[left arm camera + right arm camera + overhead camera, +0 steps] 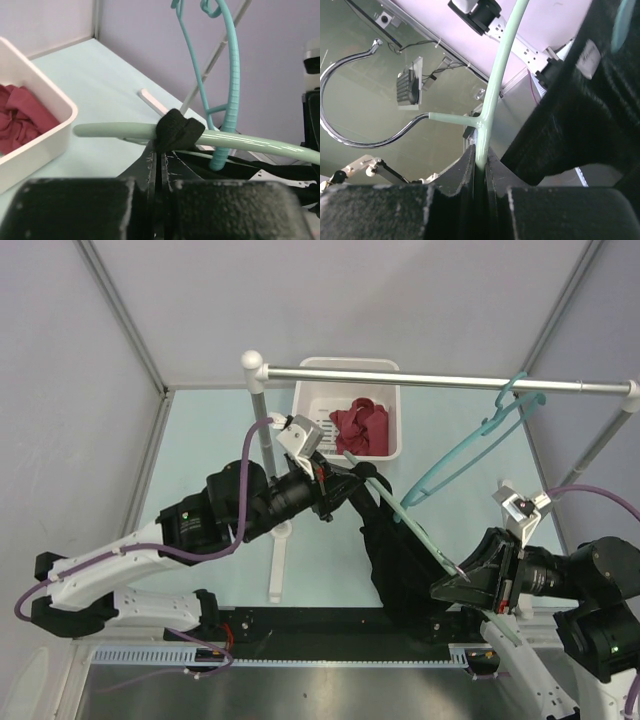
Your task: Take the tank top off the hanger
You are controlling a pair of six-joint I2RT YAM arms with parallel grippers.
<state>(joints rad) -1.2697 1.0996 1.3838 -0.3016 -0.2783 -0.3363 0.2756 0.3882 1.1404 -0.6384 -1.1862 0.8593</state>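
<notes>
Tank top (400,560), black, hangs in a loose bundle between the two hands, draped from a pale green hanger (415,528) that slants from one hand to the other above the desk (210,440).

The left hand (362,476) is clenched, its jaws pressed together on the shoulder strap (177,131) right at its fingertips, where the strap loops over the hanger's end. The rest of the garment falls away below and to the right of this hand.

The right hand (455,582) is clamped on the hanger's neck, jaws tight around the green stem. Seen from its wrist, the metal hook (340,85) curves off to the left of the fingertips, and black cloth fills the space to their right.

Beyond the left hand sits a white bin (310,400) holding a crumpled red cloth (362,425). Beyond the right hand, a teal hanger (460,455) hangs from a silver rail (440,380).
</notes>
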